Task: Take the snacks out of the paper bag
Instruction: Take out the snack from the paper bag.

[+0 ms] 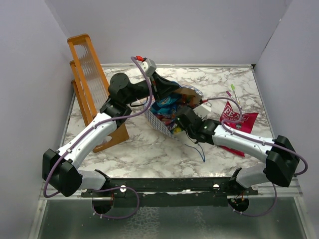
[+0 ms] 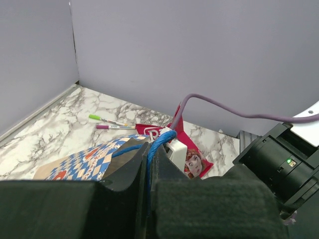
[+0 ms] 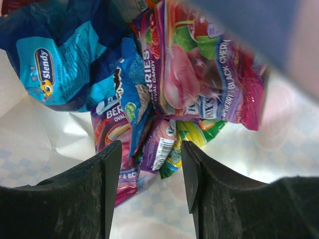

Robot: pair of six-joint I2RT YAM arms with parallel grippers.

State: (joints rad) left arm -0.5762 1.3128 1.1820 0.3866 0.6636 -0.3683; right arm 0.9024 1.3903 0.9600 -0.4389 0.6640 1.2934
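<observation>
1. Orange rack (image 1: 87, 74) is standing at the far left of the surface (image 1: 144, 154), apart from the work.
2. Left gripper (image 2: 149, 149) is pinching the blue cord handle (image 2: 160, 139) of the paper bag (image 1: 158, 119), jaws drawn together on the cord. It is holding the bag's mouth up and tipped toward the right arm.
3. Snacks (image 3: 149, 84) are lying heaped inside the bag against its cream lining. A blue packet (image 3: 55, 59) is on the left of the right wrist view and a pink cherry packet (image 3: 199, 74) on the right, with a slim purple packet (image 3: 160, 144) low in the middle.
4. Right gripper (image 3: 149, 174) is sitting in the bag's mouth, jaws apart, nothing between them.
5. The heap is lying straight ahead of its fingertips, the slim purple packet closest. That packet's long axis is running roughly along the line of reach, so the jaws are facing its narrow width.
6. Judging the right arm much the nearer; the left is occupied with the handle.
7. "REAL" pouch (image 1: 239, 119) is lying flat on the surface right of the bag, already out.
</observation>
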